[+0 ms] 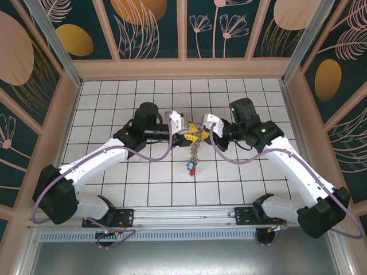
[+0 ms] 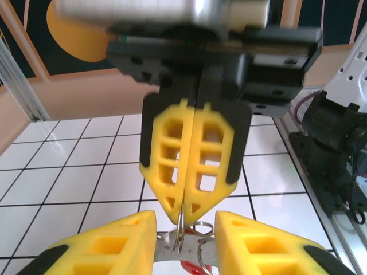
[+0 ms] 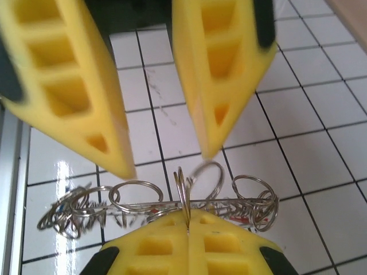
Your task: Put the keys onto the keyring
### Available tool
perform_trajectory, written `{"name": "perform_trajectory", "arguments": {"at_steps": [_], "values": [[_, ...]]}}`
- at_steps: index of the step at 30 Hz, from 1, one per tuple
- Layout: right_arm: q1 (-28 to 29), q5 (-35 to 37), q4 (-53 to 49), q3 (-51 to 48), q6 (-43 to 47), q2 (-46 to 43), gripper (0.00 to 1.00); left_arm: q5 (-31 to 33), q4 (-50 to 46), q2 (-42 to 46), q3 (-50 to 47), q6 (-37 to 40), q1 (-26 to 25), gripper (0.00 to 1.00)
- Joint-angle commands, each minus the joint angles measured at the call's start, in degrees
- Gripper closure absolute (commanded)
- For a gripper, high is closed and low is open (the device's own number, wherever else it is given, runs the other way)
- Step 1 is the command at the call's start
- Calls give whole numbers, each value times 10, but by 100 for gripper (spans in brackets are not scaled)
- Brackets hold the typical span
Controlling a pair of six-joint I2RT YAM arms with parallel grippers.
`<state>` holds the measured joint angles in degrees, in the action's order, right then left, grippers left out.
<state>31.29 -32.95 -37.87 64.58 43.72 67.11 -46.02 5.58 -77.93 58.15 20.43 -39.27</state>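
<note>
Both grippers meet tip to tip above the middle of the white tiled table (image 1: 114, 97), which is enclosed by floral wall panels (image 1: 149, 28) and has a metal rail (image 1: 189, 215) along the near edge. The right gripper (image 3: 188, 216) is clamped tight on one thin loop of the keyring (image 3: 182, 192). The left gripper (image 2: 184, 217) faces it, fingers spread to either side of that loop and not closed on it. In the top view the gripper bodies cover the pinch point. From there the keyring runs as a narrow strand toward the arms' bases, long axis near-to-far, with the keys (image 1: 191, 167) and their red and blue tags at its near end. From the right wrist, its loops string out crosswise.
</note>
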Motion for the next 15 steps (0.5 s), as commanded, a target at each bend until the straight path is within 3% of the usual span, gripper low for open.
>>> {"name": "perform_trajectory", "arguments": {"at_steps": [1,15], "values": [[17,30,-2,27,15,2,100,-2,-94,15,36,51,9,66],[36,33,21,21,7,6,100,-20,-182,-29,75,123,7,66]]}}
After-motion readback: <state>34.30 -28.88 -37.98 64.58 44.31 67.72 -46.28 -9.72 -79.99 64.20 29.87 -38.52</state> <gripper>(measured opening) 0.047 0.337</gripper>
